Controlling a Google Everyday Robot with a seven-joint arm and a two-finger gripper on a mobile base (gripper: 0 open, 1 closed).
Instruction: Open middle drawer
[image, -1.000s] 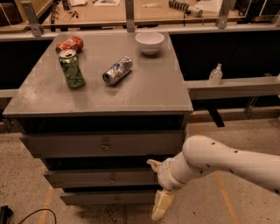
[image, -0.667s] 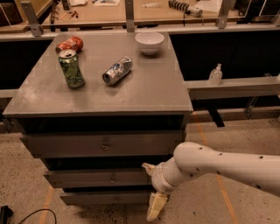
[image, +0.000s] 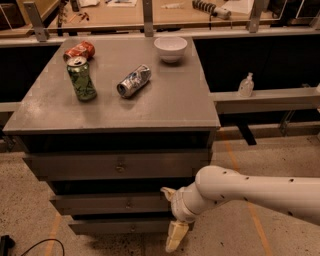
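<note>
A grey cabinet top (image: 170, 100) holds cans (image: 81, 79) and a bowl (image: 170, 48); below, the middle drawer (image: 100, 204) sits second of three, its right end hidden by the gripper (image: 171, 215), cream fingers (image: 176, 237) spread wide, holding nothing

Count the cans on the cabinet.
3. A red can lies at the back left, a green can stands upright in front of it, and a silver can lies near the middle. The claw hangs before the middle drawer, at its right.
</note>
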